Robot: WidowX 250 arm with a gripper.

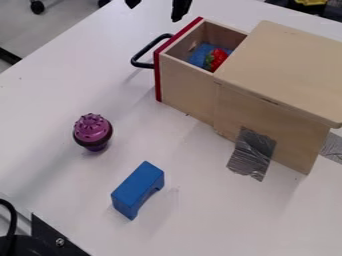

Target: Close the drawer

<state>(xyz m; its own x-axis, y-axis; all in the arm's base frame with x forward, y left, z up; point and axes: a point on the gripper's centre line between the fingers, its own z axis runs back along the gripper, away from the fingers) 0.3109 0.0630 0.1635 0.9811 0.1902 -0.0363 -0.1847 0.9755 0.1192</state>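
Black gripper (157, 6), released, near an open wooden drawer (190, 82).
Its fingertips stand apart with nothing between them, at the view's top edge, near the drawer's black handle (137, 56) and red front (157, 75); the drawer juts partway from a wooden box (287, 65), a red toy strawberry (217, 58) and something blue inside, while grey tape (252, 154) runs from box to white table (40, 115), where a purple toy cupcake (92, 129) and a blue arched block (138, 187) sit apart.
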